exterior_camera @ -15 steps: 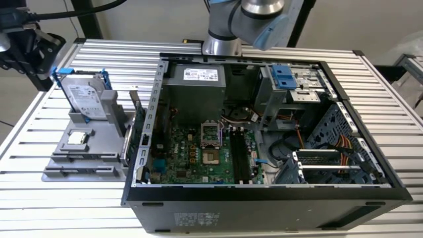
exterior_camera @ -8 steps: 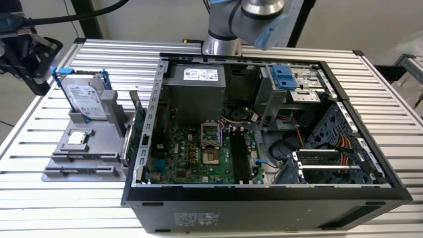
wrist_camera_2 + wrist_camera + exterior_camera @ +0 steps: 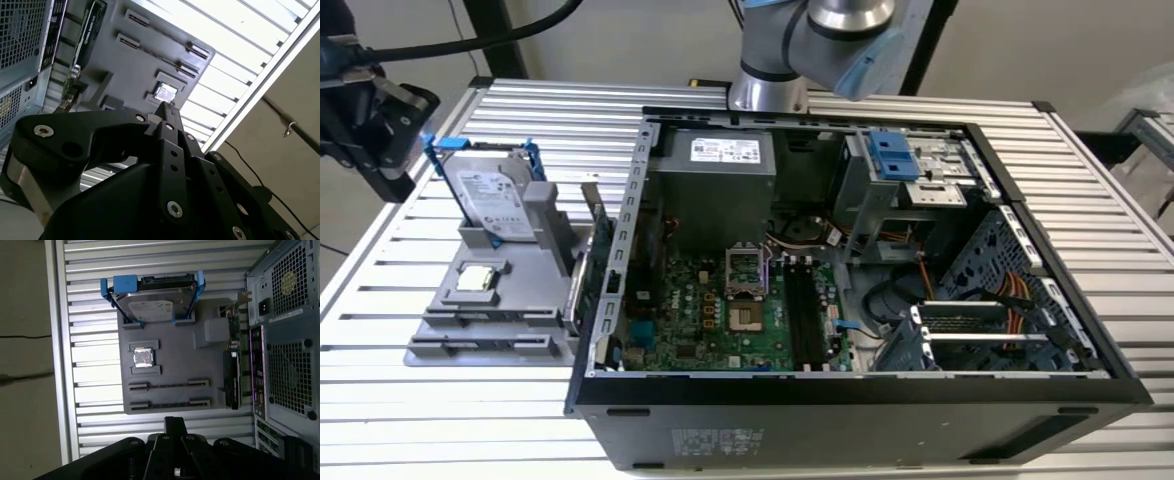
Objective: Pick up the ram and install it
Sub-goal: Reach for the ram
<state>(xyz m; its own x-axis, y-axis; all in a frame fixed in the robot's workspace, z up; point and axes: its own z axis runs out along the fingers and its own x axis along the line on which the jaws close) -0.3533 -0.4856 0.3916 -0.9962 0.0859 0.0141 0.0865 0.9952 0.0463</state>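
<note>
Above grey parts tray [image 3: 175,360] on slatted metal desk [image 3: 90,290]: black hand [image 3: 175,421] hovers, fingertips together, nothing held. Thin green ram stick: cannot tell whether in tray slots or motherboard. Install unconfirmed.

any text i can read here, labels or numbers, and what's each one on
Sticker on the hard drive: print too small to read.
White label on the power supply: blurred, unreadable.
Sticker on the computer case outer wall: too small to read.
No other text is legible.
</note>
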